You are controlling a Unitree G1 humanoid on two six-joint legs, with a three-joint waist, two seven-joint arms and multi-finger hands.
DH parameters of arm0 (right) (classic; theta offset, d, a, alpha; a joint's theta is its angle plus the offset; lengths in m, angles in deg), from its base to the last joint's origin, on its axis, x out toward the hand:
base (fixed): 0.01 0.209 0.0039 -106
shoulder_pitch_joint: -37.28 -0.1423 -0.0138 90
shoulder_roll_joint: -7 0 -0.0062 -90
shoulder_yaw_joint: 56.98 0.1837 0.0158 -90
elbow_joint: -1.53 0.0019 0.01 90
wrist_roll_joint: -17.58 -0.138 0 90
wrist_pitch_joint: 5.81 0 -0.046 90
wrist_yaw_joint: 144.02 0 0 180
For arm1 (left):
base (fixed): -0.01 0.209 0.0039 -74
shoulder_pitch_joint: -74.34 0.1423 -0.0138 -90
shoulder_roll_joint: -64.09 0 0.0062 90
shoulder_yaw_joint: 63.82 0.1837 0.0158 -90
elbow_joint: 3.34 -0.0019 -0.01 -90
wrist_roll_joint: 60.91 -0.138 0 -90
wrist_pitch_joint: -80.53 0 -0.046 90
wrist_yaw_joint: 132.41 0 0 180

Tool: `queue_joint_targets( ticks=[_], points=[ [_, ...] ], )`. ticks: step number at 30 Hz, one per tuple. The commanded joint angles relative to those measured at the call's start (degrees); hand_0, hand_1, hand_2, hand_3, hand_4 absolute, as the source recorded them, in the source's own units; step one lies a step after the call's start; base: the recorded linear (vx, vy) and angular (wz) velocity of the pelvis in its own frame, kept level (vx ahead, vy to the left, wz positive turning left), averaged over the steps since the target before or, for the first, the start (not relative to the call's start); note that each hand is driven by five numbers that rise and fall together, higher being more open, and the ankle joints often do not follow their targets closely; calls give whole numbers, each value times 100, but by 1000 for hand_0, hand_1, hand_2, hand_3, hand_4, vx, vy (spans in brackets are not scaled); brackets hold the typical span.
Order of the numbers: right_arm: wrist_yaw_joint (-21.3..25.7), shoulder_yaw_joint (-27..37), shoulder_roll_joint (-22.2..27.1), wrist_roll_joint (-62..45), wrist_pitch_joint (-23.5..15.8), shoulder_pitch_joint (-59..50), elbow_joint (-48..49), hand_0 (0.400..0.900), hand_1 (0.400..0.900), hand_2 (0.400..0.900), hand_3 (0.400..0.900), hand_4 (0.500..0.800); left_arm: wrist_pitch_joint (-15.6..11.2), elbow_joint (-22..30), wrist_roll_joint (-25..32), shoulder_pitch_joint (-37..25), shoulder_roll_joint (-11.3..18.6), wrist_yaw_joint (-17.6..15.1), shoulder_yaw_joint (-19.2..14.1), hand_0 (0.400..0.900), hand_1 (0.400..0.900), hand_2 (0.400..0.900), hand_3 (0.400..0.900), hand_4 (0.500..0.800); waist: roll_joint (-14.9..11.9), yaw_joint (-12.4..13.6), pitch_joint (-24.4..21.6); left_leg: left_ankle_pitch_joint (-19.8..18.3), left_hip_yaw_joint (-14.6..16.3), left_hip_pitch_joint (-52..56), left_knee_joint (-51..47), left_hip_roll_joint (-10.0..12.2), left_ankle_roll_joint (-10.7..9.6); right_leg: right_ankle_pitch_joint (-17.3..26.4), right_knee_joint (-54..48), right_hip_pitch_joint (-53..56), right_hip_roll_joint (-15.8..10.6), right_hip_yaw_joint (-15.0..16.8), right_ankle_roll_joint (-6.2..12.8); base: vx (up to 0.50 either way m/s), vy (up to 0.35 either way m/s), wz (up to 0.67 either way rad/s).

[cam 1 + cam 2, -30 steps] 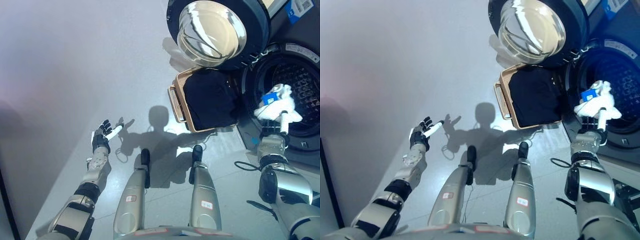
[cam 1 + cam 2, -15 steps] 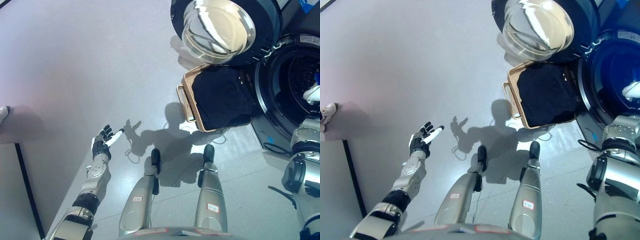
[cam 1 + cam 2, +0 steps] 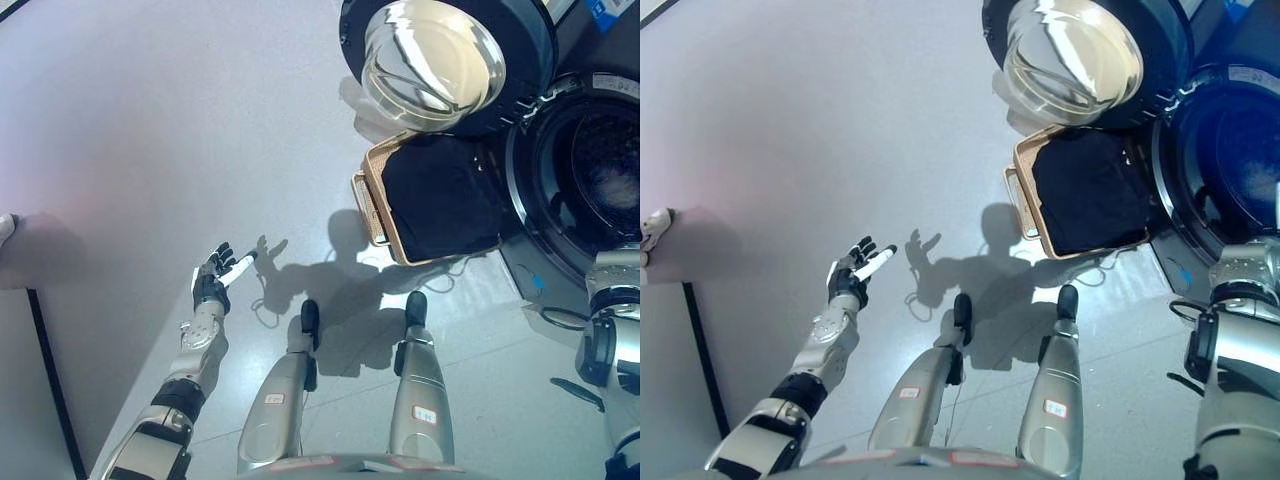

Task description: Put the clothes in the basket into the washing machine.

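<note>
A tan wicker basket (image 3: 366,203) stands on the grey floor against the washing machine, holding dark clothes (image 3: 440,195). The machine's drum opening (image 3: 585,185) is at the right, and its round glass door (image 3: 440,55) stands open above the basket. My left hand (image 3: 215,282) is open and empty, held out over the floor far left of the basket. My right forearm (image 3: 615,300) reaches up toward the drum at the right edge; its hand is out of view.
The basket stands below the door and left of the drum. A white shoe-like thing (image 3: 650,228) lies at the left edge. A dark stripe (image 3: 50,380) runs across the floor at the lower left. Grey floor spreads left of the basket.
The camera has shifted. My right hand, which held a white and blue cloth at the drum mouth, has gone out of view to the right. My left hand stays open.
</note>
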Motion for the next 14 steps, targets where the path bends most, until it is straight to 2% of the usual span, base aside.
queue_joint_targets(
  ticks=[1,14],
  points=[
    [-127,-437,461,291,-313,100,2,900,900,900,900,800,-399,1,-199,-30,329,0,-158,900,900,900,900,800,-202,-51,-447,182,-269,-28,-159,429,-476,-103,285,169,82,55,26,0,0,0],
    [-211,-608,331,535,-240,141,76,900,900,900,900,800,-390,-14,-229,-125,382,97,-99,900,900,900,900,800,-360,-86,-547,62,-269,52,-23,399,-417,-3,102,388,81,58,43,4,10,-2]
  ],
)
